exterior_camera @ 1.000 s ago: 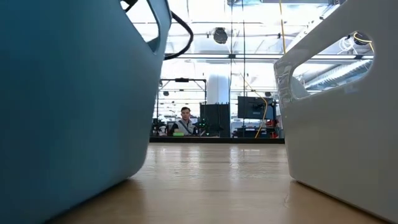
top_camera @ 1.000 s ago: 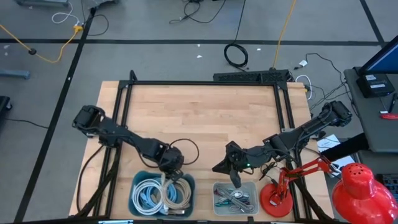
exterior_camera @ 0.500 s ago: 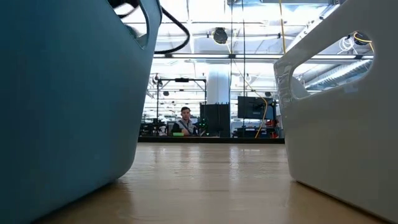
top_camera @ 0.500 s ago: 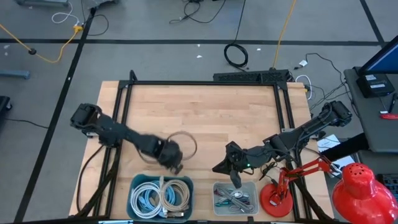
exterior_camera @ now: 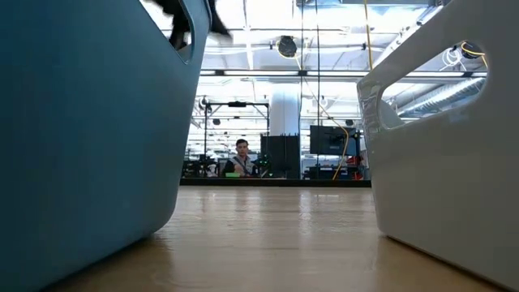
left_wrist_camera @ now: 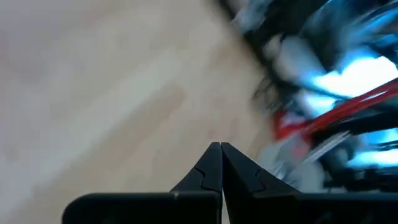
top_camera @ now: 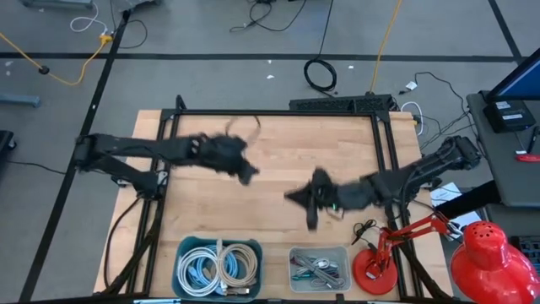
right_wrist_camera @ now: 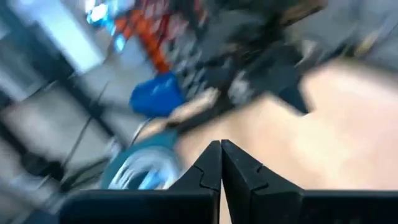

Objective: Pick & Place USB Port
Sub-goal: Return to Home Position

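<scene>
A thin black cable (top_camera: 251, 125) shows as a blurred loop over the far middle of the table, just beyond my left gripper (top_camera: 245, 173). That gripper is shut in the left wrist view (left_wrist_camera: 221, 146). My right gripper (top_camera: 307, 218) hangs over the table's middle, beyond the white bin (top_camera: 293, 253), and is shut (right_wrist_camera: 221, 144) with nothing showing between its fingers. The blue bin (top_camera: 181, 253) at the near edge holds coiled pale cables (top_camera: 219, 263). My left gripper carries nothing; the black cable (top_camera: 240, 135) is the arm's own, lifted clear of the table and trails beyond the gripper as a slack loop. The left wrist view shows no cable between the fingertips.
The white bin holds grey cables with plugs. A red desk lamp (top_camera: 378, 263) stands at the near right corner. In the low view the blue bin's wall (exterior_camera: 81, 146) and the white bin's wall (exterior_camera: 454, 146) flank bare wood. A person (exterior_camera: 241, 158) sits far off.
My left gripper has swept fast from above the blue bin toward the table's far edge, taking the black cable loop along. The blue bin has shifted slightly toward the left. My right gripper has moved from over the white bin toward the far edge.
</scene>
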### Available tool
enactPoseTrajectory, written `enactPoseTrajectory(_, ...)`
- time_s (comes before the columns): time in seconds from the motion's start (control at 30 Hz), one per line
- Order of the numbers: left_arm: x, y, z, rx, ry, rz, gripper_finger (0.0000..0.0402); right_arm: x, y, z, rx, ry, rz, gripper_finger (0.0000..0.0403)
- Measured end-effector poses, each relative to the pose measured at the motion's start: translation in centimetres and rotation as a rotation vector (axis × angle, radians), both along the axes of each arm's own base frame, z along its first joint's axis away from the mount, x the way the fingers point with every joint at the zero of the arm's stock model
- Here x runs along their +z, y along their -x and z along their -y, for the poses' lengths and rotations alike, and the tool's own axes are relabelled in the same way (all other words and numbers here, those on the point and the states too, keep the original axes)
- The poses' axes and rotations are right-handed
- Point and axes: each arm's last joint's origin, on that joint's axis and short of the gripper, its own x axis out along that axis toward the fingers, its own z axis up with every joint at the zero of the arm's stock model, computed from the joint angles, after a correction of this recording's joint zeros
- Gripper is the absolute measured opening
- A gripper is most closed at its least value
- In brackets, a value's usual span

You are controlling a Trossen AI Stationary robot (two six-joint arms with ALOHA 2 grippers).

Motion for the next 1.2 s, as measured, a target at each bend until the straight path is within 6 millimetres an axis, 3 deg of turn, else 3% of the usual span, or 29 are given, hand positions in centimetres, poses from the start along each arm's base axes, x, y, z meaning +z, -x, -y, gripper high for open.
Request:
enactPoseTrajectory(0.13, 6.2, 1.8, -1.1, -0.123, -0.157, 0.362, 0.0000, 2.2, -0.1, 4.2, -0.006, 0.184, 0.090, 0.0000)
enactPoseTrajectory(0.23, 8.7, 4.3, -1.1, -0.212, -0.252, 0.491, 0.0000, 3.3, 0.6, 7.4, 0.053, 0.227, 0.106, 0.0000)
enactPoseTrajectory(0.37, 7.9, 7.8, -0.6, -0.214, -0.290, 0.468, 0.0000, 2.6, 2.7, 10.1, 0.010, 0.238, -0.025, 0.0000)
enactPoseTrajectory(0.5, 3.8, 11.0, 0.0, -0.118, -0.255, 0.467, 0.0000, -0.3, 5.5, 10.9, -0.079, 0.226, -0.026, 0.0000)
enactPoseTrajectory(0.57, 1.0, 12.3, 0.1, -0.056, -0.221, 0.494, 0.0000, -2.1, 7.0, 10.9, -0.099, 0.182, 0.073, 0.0000)
enactPoseTrajectory(0.73, -4.8, 14.2, 0.0, 0.080, -0.136, 0.648, 0.0000, -9.2, 10.7, 11.0, -0.130, 0.022, 0.224, 0.0000)
enactPoseTrajectory(0.87, -7.7, 14.8, -0.2, 0.153, -0.138, 0.669, 0.0000, -13.7, 12.9, 10.9, -0.156, -0.074, 0.233, 0.0000)
enactPoseTrajectory(1.0, -9.6, 14.9, -0.1, 0.127, -0.164, 0.633, 0.0000, -15.7, 14.1, 10.6, -0.173, -0.073, 0.229, 0.0000)
enactPoseTrajectory(1.2, -12.5, 15.2, 0.1, 0.027, -0.194, 0.537, 0.0000, -17.7, 14.5, 10.1, -0.088, 0.164, 0.072, 0.0000)
